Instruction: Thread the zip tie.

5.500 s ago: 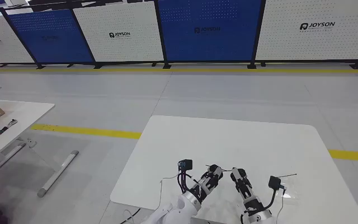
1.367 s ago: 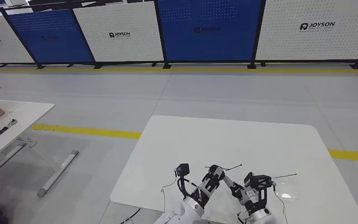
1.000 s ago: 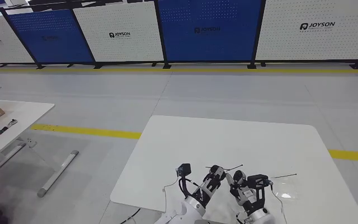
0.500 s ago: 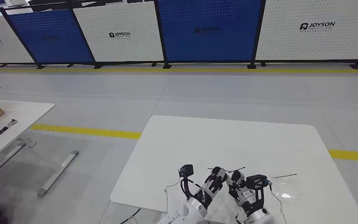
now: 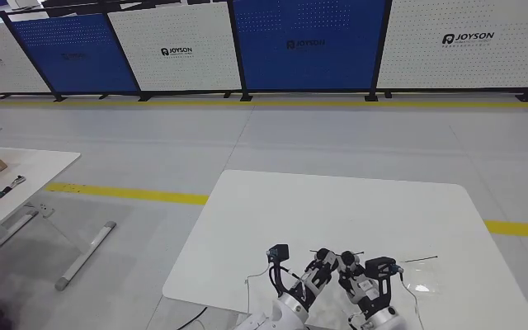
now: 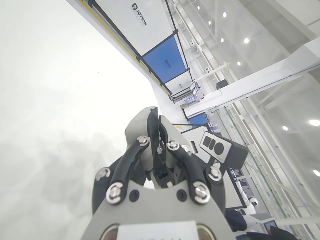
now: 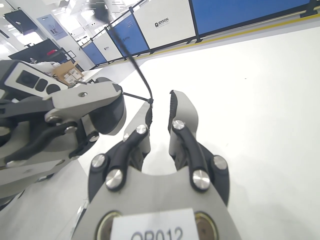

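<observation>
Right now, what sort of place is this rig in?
Probably a factory or lab test hall: blue and white perforated partition panels fence the floor, a yellow floor line runs past the white table, and the high ceiling carries many lights.

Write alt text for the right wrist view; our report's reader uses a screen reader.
The right tool, jaws apart, has the black zip tie resting against one fingertip, over the white table. Beside it, the left tool is shut on the tie's thin end.

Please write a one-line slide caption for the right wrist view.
The left gripper pinches a black zip tie whose strap bends by one finger of the open right gripper.
</observation>
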